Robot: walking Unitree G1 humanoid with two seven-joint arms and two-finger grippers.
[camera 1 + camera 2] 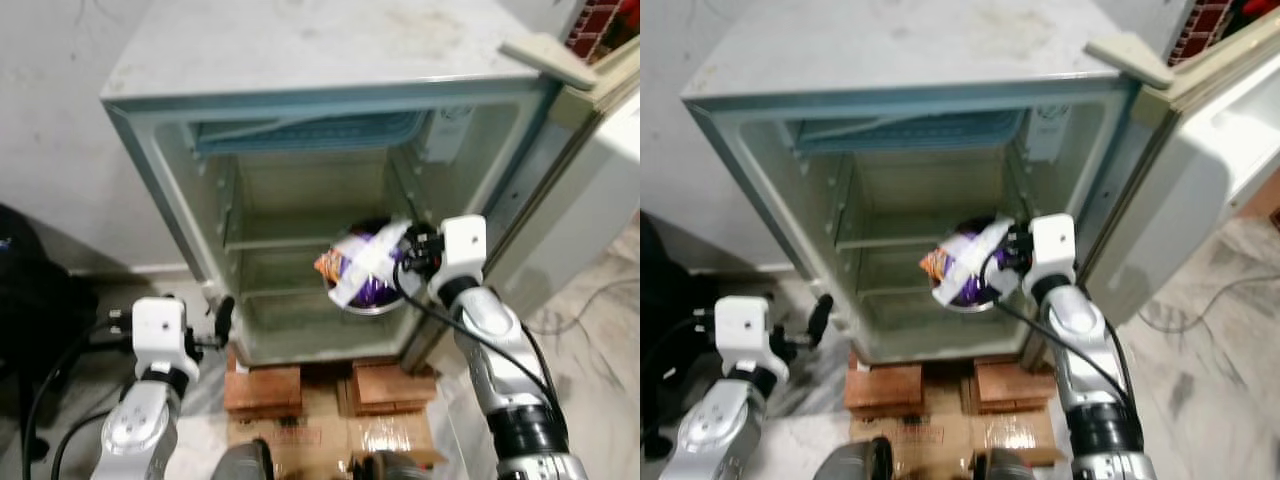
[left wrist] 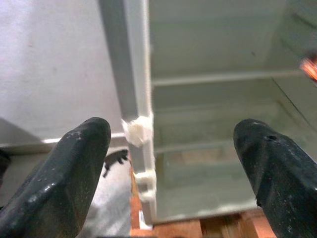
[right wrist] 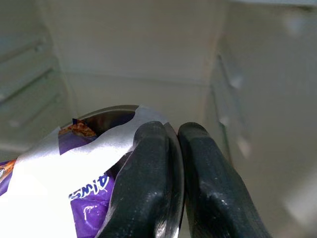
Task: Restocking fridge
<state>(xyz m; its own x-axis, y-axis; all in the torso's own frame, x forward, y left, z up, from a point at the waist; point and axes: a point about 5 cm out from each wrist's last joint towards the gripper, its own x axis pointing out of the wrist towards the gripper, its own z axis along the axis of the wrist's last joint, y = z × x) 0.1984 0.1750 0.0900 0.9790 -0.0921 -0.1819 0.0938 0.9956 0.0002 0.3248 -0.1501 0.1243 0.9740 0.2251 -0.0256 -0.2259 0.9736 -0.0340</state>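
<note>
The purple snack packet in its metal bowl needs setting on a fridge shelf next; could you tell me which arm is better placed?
Right: the right gripper already pinches the bowl rim inside the fridge. The left gripper hangs open outside.

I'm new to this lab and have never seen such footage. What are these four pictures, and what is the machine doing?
A humanoid robot stands before a small open fridge that rests on bricks. The two wide pictures come from cameras on its head; the other two look along each gripper's black fingers. The right gripper is shut on the rim of a metal bowl, which holds a purple and white snack packet, and has it inside the fridge opening. The left gripper hangs open, holding nothing, by the fridge's left front edge.
</note>
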